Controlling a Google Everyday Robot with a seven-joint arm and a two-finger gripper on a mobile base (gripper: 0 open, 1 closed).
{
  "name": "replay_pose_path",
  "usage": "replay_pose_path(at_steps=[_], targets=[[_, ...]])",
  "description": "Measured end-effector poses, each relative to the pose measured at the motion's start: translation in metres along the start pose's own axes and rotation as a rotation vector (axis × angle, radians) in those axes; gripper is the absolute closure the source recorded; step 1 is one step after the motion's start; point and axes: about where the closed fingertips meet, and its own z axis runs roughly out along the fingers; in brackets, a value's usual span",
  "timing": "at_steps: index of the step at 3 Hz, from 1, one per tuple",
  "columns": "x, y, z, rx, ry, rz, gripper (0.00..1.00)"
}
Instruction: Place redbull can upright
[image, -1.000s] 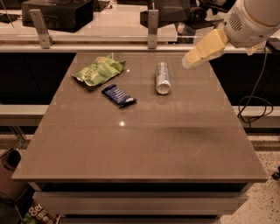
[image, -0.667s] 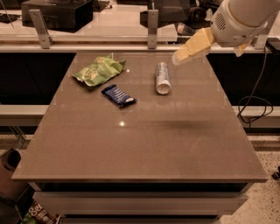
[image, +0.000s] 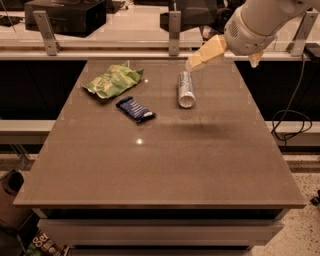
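Evidently the reach is in hand: the redbull can (image: 186, 89) lies on its side on the table (image: 165, 165), right of the blue snack bar wrapper (image: 135, 109). The gripper (image: 195, 60) hovers over the can's far end; it is open. Next, it needs to descend and grasp.

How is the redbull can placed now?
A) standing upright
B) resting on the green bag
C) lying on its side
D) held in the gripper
C: the redbull can lies on its side on the table; the gripper hangs near its far end.
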Motion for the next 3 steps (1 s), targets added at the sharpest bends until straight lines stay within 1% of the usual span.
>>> replay_pose_path(at_steps=[1, 2, 3], targets=[[-0.011, -0.003, 0.007, -0.003, 0.019, 0.028, 0.00], [-0.030, -0.002, 0.025, -0.010, 0.047, 0.061, 0.00], [-0.042, 0.003, 0.046, -0.018, 0.078, 0.084, 0.00]])
